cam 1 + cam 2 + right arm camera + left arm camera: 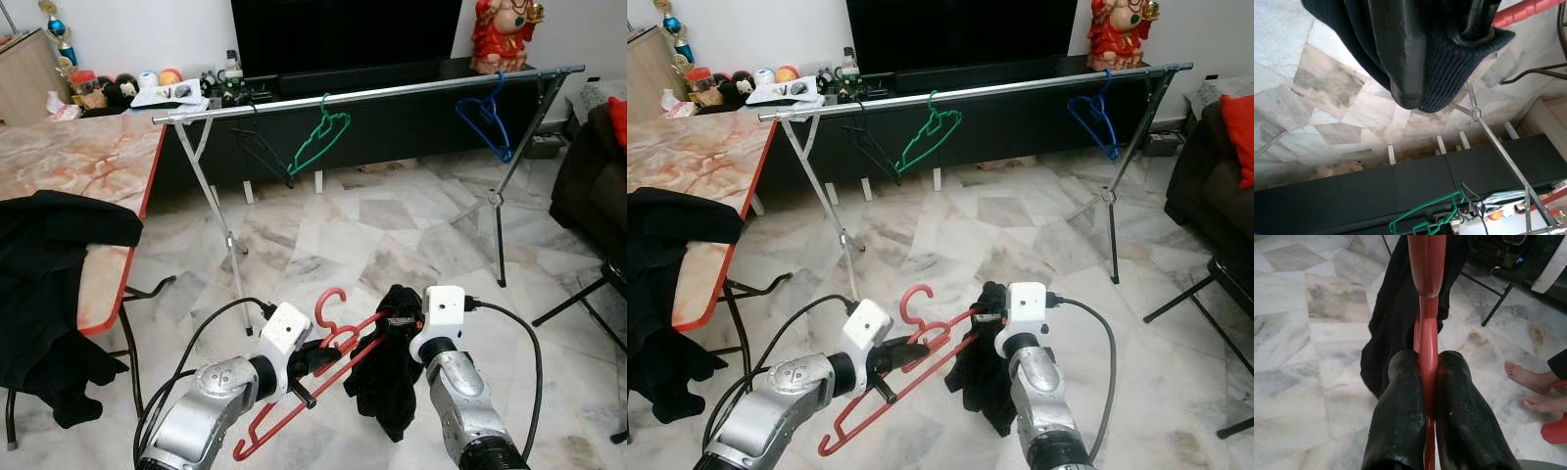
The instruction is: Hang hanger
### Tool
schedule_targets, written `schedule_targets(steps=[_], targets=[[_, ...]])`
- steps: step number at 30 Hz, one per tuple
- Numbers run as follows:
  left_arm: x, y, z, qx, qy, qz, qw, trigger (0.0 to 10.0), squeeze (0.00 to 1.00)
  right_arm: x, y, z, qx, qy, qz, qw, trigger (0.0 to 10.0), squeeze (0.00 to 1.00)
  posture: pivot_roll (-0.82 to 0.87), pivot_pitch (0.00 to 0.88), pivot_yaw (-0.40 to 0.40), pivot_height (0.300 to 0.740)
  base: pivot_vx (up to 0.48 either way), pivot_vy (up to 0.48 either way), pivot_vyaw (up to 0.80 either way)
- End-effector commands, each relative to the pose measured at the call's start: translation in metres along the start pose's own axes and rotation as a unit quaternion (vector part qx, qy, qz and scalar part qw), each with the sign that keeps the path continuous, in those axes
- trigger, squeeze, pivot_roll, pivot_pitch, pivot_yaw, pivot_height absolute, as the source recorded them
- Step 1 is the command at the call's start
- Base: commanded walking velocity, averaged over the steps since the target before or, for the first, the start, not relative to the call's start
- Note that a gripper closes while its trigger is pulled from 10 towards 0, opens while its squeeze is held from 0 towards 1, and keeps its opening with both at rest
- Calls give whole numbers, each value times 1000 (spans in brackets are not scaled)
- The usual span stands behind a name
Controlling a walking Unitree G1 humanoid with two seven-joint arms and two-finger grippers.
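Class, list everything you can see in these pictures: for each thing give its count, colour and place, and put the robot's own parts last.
Red hanger: 1, red, held in front of the robot, low over the floor.
Black garment: 1, black, draped on the red hanger's right end.
Rail: 1, silver, on folding legs across the room ahead.
Hangers on rail: 3; black, green, blue.
Table: 1, marble top with red edge, at left.
Black clothes: 1 heap, black, over the table's edge.
TV cabinet: 1, black, behind the rail.
Red figure: 1, on the cabinet.
Bare feet: 2, a person's, on the floor.
Left gripper: shut on the red hanger.
Right gripper: at the black garment.
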State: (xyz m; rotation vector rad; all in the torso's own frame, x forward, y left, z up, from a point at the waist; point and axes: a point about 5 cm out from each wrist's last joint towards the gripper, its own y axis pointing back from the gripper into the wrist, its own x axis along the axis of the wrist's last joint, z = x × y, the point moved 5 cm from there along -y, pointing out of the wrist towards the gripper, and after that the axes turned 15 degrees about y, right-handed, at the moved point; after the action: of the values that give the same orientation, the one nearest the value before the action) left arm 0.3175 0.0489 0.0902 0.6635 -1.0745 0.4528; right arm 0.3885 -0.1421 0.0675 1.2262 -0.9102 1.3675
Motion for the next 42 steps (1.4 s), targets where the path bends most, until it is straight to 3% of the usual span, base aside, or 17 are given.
schedule_targets(steps=[1, 7, 14, 19, 20, 21, 22, 24, 31, 34, 39, 40, 42], targets=[[13, 2, 4, -9, -3, 23, 1000, 10000, 0, 4, -1, -5, 8, 2, 7, 1000, 10000, 0, 89, 65, 45, 740, 0, 0, 0], [21, -2, -11, 45, -2, 47, 998, 10000, 0, 7, -2, -4, 4, -1, 9, 1000, 10000, 0, 87, 66, 47, 740, 0, 0, 0], [16, -6, 2, 20, 0, 37, 999, 10000, 0, 12, -4, -7, 6, -10, 19, 1000, 10000, 0, 89, 66, 48, 740, 0, 0, 0], [12, -9, 5, 22, -8, 28, 999, 10000, 0, 23, -4, -12, 21, -49, 38, 998, 10000, 0, 88, 68, 47, 740, 0, 0, 0], [11, -9, 5, 20, -9, 26, 999, 10000, 0, 27, -4, -16, 32, -99, 44, 994, 10000, 0, 87, 67, 48, 740, 0, 0, 0], [11, -9, 5, 20, -9, 26, 999, 10000, 0, 27, -4, -16, 32, -99, 44, 994, 10000, 0, 87, 67, 48, 740, 0, 0, 0], [9, -10, 7, 15, -6, 23, 1000, 10000, 0, 32, -2, -23, 53, -140, 53, 987, 10000, 0, 87, 67, 48, 740, 0, 0, 0], [8, -10, 9, 8, -5, 21, 1000, 10000, 0, 38, 2, -33, 89, -166, 64, 980, 10000, 0, 86, 68, 48, 740, 0, 0, 0], [9, -10, 13, -3, -5, 22, 1000, 10000, 0, 36, 17, -47, 155, -119, 61, 979, 10000, 0, 80, 67, 51, 740, 0, 0, 0], [11, -11, 11, 5, -4, 24, 1000, 10000, 0, 52, 29, -55, 199, -137, 77, 967, 10000, 0, 80, 64, 50, 740, 0, 0, 0], [8, -11, 11, 2, -5, 19, 1000, 10000, 0, 57, 32, -56, 197, -152, 76, 966, 10000, 0, 80, 64, 50, 740, 0, 0, 0], [7, -11, 11, 1, -4, 18, 1000, 10000, 0, 59, 33, -56, 196, -183, 75, 960, 10000, 0, 80, 64, 50, 740, 0, 0, 0], [7, -11, 11, 1, -5, 18, 1000, 10000, 0, 65, 35, -57, 204, -201, 84, 954, 10000, 0, 75, 62, 53, 740, 0, 0, 0]])
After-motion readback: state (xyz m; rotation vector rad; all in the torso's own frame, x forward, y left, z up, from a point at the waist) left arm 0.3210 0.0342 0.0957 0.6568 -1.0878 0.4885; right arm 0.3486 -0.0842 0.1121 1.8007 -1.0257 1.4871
